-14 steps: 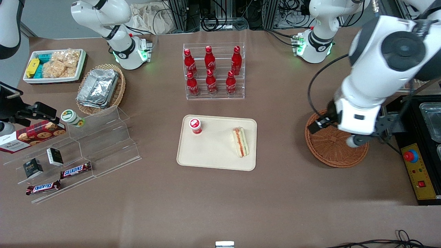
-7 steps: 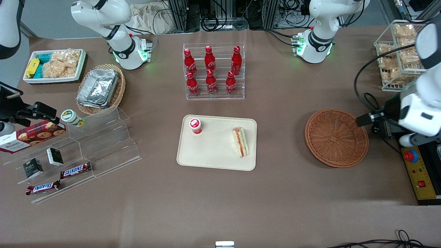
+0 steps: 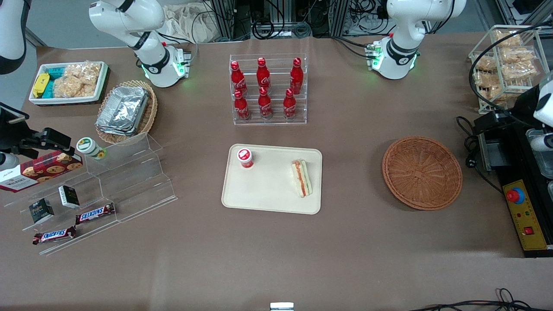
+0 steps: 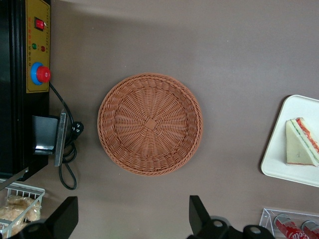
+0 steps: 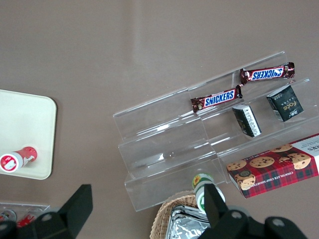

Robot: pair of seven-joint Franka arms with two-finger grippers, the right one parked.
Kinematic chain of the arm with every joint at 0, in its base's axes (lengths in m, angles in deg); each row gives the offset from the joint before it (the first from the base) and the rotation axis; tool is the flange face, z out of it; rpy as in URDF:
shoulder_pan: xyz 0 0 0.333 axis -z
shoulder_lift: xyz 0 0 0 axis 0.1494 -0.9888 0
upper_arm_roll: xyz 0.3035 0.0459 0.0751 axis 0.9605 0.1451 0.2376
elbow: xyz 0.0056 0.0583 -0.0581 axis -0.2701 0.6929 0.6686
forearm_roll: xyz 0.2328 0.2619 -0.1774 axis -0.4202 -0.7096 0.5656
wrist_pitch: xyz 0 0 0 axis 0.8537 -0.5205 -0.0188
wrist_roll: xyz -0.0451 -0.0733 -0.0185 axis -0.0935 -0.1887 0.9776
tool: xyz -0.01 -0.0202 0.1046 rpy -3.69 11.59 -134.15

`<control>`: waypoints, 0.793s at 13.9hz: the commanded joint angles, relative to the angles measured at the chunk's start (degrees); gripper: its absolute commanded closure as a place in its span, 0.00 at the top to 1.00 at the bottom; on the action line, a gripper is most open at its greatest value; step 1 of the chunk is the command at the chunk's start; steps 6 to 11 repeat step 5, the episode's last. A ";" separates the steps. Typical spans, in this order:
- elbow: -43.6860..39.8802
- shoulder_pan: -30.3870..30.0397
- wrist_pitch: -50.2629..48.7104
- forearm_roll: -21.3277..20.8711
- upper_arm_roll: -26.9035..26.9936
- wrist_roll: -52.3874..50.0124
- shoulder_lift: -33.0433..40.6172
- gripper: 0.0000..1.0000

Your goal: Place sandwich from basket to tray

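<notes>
Table (image 3: 276, 250): brown surface; its edge toward the working arm's end is cut off by a black unit with a red button (image 3: 515, 195).
Left arm (image 3: 542, 108): mostly out of the front view, only a white and black piece at the frame edge, toward the working arm's end from the basket. A second ago it hung over the basket and hid part of the rim; half a second ago it was just beside the basket; now it is well apart.
Tray (image 3: 268, 194): cream, well apart from the basket toward the parked arm's end; cut off at the frame edge in the left wrist view. Unmoved.
Basket (image 3: 422, 172): reddish-brown wicker, now fully uncovered, nothing in it.
Gripper (image 4: 132, 219): seen from the left wrist camera, high above the table near the basket; two dark fingers (image 4: 65, 215) spread wide apart, holding nothing; their tips only partly in frame.
Sandwich (image 3: 301, 177): lying on the tray, at the tray's end nearest the basket; same spot as before.
Red-capped bottle (image 3: 245, 157): on the tray, at its end away from the basket.
</notes>
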 commanded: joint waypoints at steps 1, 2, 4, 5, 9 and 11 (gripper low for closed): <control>5.62 0.92 2.20 0.66 1.14 1.14 4.36 1.00; 5.53 0.92 2.11 0.57 1.23 1.23 4.45 1.00; 5.44 1.09 2.10 -0.48 0.88 1.32 4.27 1.00; 5.35 1.01 2.02 -0.40 0.87 0.80 4.36 1.00; 5.35 1.01 2.02 -0.40 0.87 0.80 4.36 1.00; 5.35 1.01 2.02 -0.40 0.87 0.80 4.36 1.00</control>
